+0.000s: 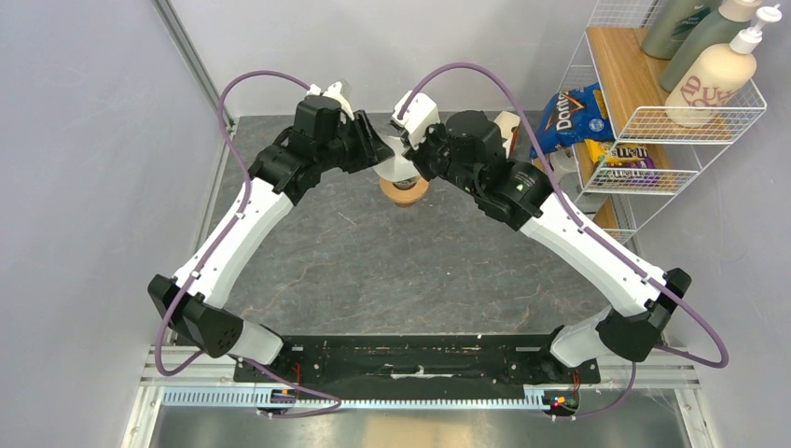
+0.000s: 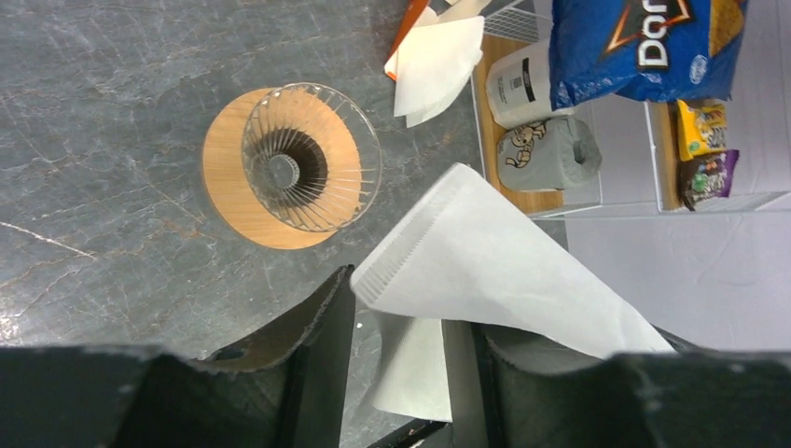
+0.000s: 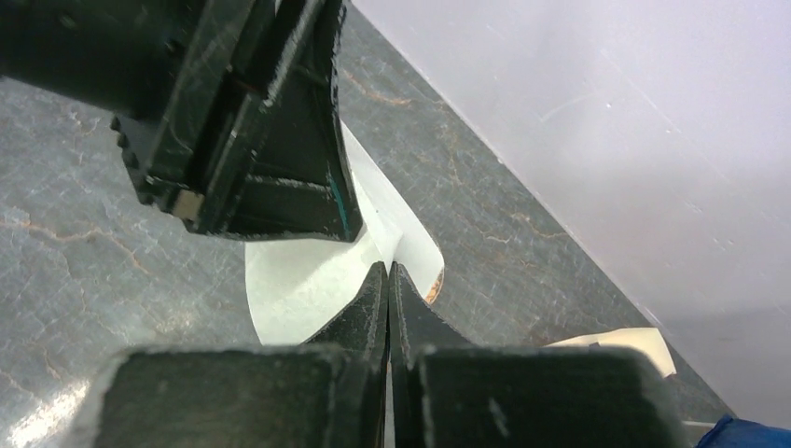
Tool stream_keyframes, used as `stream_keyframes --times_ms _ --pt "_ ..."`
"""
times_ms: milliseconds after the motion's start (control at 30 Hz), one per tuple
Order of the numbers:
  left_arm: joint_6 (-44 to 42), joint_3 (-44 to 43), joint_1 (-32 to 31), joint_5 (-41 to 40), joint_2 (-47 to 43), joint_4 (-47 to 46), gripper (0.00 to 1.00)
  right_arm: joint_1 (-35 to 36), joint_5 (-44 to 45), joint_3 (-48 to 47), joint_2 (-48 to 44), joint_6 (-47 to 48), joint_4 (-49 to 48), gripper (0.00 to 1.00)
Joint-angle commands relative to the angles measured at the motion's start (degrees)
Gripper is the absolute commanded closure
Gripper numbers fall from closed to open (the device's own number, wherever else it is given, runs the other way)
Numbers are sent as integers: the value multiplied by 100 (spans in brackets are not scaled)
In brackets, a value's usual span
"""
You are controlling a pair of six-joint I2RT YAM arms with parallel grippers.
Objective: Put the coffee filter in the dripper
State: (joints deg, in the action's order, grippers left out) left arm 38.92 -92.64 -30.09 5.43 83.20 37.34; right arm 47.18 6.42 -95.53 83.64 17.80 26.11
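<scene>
The dripper (image 2: 298,159), a clear glass cone on a round wooden collar (image 1: 404,192), stands on the grey table at the back middle. Both arms meet above it. The white coffee filter (image 2: 504,261) hangs in the air beside and above the dripper, partly spread open. My right gripper (image 3: 389,273) is shut on the filter's edge (image 3: 308,280). The left gripper (image 2: 410,308) is open; one paper layer hangs between its fingers (image 2: 317,355), against the right one, and the rest drapes over that finger. A sliver of the collar (image 3: 435,287) peeks out under the paper.
A stack of spare filters (image 2: 434,61) stands to the right of the dripper, a little further back. At the right stands a wire shelf (image 1: 653,121) with a Doritos bag (image 2: 644,47), candy packs (image 2: 704,159), a grey roll (image 2: 546,154) and bottles (image 1: 714,65). Walls close the left and back.
</scene>
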Motion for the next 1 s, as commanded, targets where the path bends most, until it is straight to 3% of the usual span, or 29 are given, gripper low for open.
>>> stream_keyframes --times_ms 0,233,567,700,900,967 --pt "145 -294 -8 -395 88 -56 54 210 586 -57 80 -139 -518 100" --pt "631 -166 9 -799 0 -424 52 403 1051 -149 224 -492 -428 100" --pt "802 304 11 -570 -111 -709 51 424 1625 -136 254 -619 -617 100" --pt "688 354 11 -585 -58 -493 63 417 1727 -224 298 -616 -669 100" --pt "682 424 7 -401 -139 -670 93 353 1684 -195 320 -625 -680 100" --pt "775 406 12 -306 -143 -748 98 345 1552 -171 323 -726 -609 100"
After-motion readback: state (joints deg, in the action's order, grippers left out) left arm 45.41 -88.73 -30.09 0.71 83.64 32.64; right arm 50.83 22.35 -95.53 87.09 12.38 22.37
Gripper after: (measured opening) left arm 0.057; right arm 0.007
